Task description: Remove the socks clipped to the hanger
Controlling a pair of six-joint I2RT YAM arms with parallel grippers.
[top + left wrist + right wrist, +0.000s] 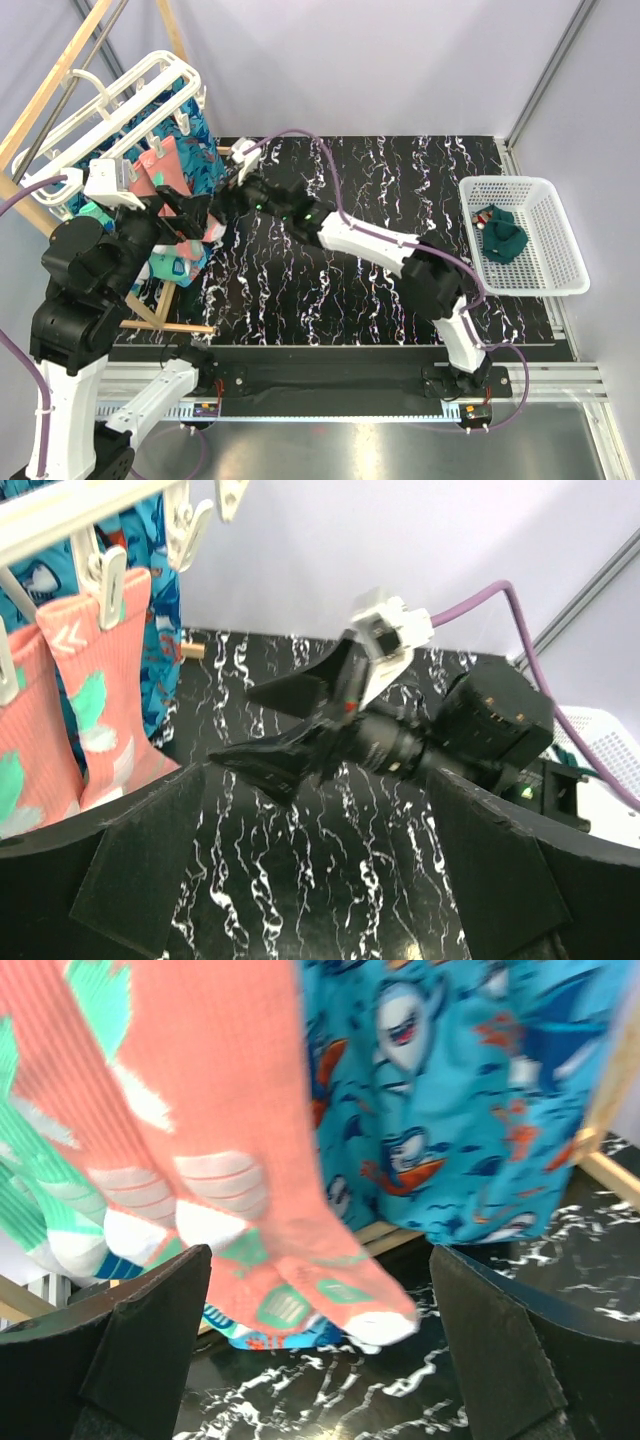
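Note:
The white hanger (120,100) hangs at the back left. Clipped to it are coral-pink socks (165,168) and a blue patterned garment (197,140). The right wrist view shows the coral-pink socks (230,1110) close up. Their toes dangle just ahead of the fingers of my right gripper (320,1350), which is open. Behind them is the blue patterned garment (450,1090), with a mint-green sock (40,1190) at the left. My left gripper (330,880) is open and holds nothing. It looks at the right gripper (275,730) beside the coral-pink socks (95,690) and a clip (100,570).
A white mesh basket (508,181) at the right edge of the marbled table holds a dark teal sock (503,232). A wooden pole frame (60,80) carries the hanger, and its lower bar (170,325) juts out near my left arm.

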